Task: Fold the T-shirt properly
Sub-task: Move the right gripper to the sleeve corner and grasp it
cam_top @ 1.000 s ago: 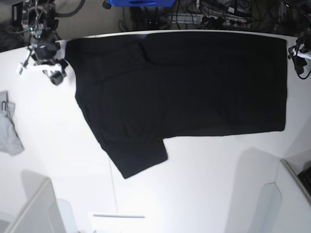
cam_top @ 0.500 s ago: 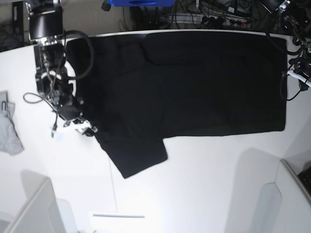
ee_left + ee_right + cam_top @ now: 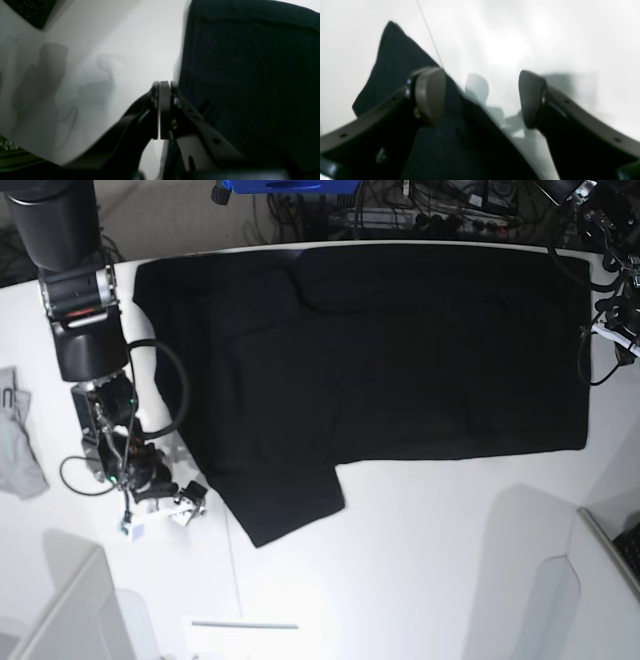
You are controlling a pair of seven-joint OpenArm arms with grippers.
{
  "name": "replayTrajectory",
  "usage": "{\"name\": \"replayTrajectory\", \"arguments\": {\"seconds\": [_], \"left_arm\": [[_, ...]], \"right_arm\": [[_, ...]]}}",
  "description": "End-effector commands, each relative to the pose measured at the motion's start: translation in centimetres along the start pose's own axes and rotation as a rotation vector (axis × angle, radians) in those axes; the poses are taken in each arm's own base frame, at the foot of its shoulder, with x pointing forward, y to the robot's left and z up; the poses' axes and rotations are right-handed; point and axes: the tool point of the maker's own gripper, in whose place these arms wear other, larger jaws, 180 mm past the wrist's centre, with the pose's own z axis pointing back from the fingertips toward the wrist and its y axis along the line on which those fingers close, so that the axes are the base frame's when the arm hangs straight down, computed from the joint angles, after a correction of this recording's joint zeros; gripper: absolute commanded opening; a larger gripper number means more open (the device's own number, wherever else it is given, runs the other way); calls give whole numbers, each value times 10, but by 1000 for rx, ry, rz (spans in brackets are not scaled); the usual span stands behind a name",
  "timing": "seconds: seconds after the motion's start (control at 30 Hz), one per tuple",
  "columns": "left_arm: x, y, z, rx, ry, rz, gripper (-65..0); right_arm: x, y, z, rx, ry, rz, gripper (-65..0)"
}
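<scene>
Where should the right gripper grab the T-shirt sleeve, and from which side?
Probably the sleeve's outer hem corner, the loose tip lying flat on the table and jutting from the T-shirt. Come from the bare table beside it: the right gripper sits open just off that edge, one finger over cloth, the other over table, so it could slide in low and pinch the hem.

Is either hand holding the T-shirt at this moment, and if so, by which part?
Nothing is held. The left hand is shut on nothing beside the T-shirt edge; the right hand is open above a sleeve corner.
</scene>
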Motion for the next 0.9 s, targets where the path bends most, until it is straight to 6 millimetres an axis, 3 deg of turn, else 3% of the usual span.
{"name": "replayTrajectory", "arguments": {"seconds": [0.0,0.1,0.33,0.43,0.63,0.87], "left_arm": [[15,6,4,11,-46,-17,-650],[15,5,4,11,-47,-16,-650],[15,4,3,8,-48,-15,-444],[15,5,3,9,-50,-13,-385],[16,6,4,11,-50,-14,-382],[7,7,-2,4,-24,3,-382]], "right_arm": [[19,21,2,56,-32,22,-222],[14,23,-7,46,-5,15,-219],[-8,45,-18,50,53,93,-221],[-16,53,-20,62,66,100,-224],[-26,54,-21,66,84,100,-233],[-23,44,-22,18,65,168,-443]]}}
